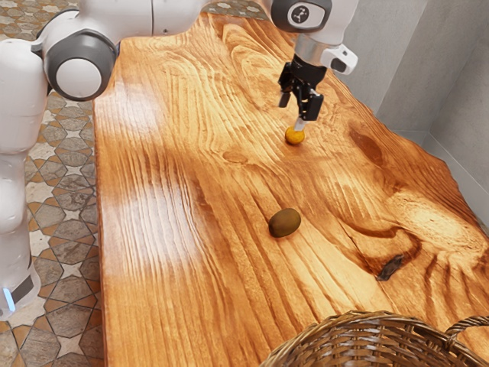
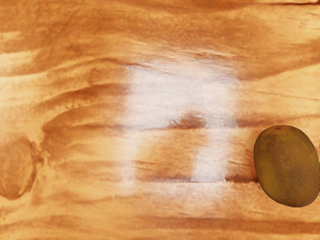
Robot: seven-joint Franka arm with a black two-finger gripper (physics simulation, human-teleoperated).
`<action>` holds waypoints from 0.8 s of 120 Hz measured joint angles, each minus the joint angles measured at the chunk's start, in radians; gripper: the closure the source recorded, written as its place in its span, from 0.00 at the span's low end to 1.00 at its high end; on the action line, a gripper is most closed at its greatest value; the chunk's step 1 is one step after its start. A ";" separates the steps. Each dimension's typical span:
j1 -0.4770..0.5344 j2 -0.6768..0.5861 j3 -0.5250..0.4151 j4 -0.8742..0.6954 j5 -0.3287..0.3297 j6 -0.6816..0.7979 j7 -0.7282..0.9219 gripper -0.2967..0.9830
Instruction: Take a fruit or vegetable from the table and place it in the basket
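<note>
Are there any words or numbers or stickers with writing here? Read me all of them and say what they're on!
No words, numbers or stickers that I can read.
Round mark on my arm: too small to make out.
Kiwi, yellow fruit, basket: no writing that I can see.

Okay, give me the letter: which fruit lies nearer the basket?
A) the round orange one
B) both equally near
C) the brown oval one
C: the brown oval fruit lies on the basket's side of the round orange fruit, which sits farther away.
</note>
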State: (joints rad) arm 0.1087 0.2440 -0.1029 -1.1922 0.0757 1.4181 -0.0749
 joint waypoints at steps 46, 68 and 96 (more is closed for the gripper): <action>0.007 0.002 0.002 0.000 -0.020 0.032 0.052 0.23; 0.008 -0.008 0.009 -0.002 -0.037 0.036 0.066 0.23; -0.004 -0.159 -0.080 -0.303 -0.029 0.136 0.067 0.23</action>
State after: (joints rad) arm 0.1044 0.0845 -0.1827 -1.4956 0.0464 1.5544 -0.0074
